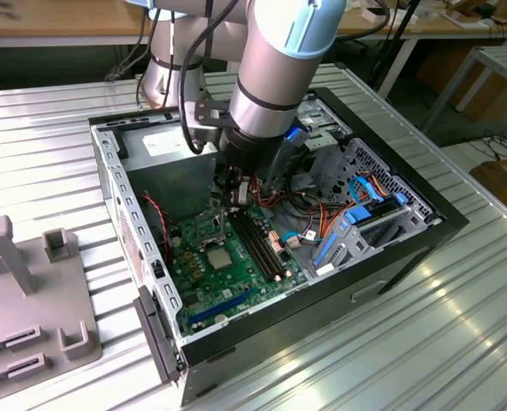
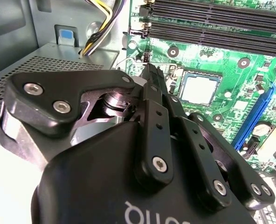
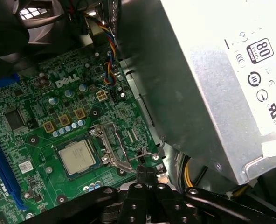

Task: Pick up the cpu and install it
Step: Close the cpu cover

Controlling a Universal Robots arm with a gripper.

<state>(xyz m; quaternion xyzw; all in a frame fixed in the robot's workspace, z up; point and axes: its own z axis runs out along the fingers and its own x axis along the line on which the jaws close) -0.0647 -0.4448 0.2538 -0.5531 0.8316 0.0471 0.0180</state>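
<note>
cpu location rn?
The cpu sits in its socket on the green motherboard, beside the open metal retention frame, with the gripper just past that frame.

A ribbed metal worktop (image 1: 459, 317) of pale silver slats filled most of the exterior view, catching bright streaks of light along its grooves. On the exterior view's left, a grey plastic stand (image 1: 31, 300) with upright posts and slots rested on it. Behind the worktop, a long wooden bench (image 1: 56, 17) ran across the back, with dark space beneath it and loose cables hanging there. Toward the exterior view's right stood a white metal-framed table (image 1: 493, 64), its slanted legs showing, and below it a brown cardboard box (image 1: 506, 180) sat on the floor. The floor there looked grey and dim.
</note>
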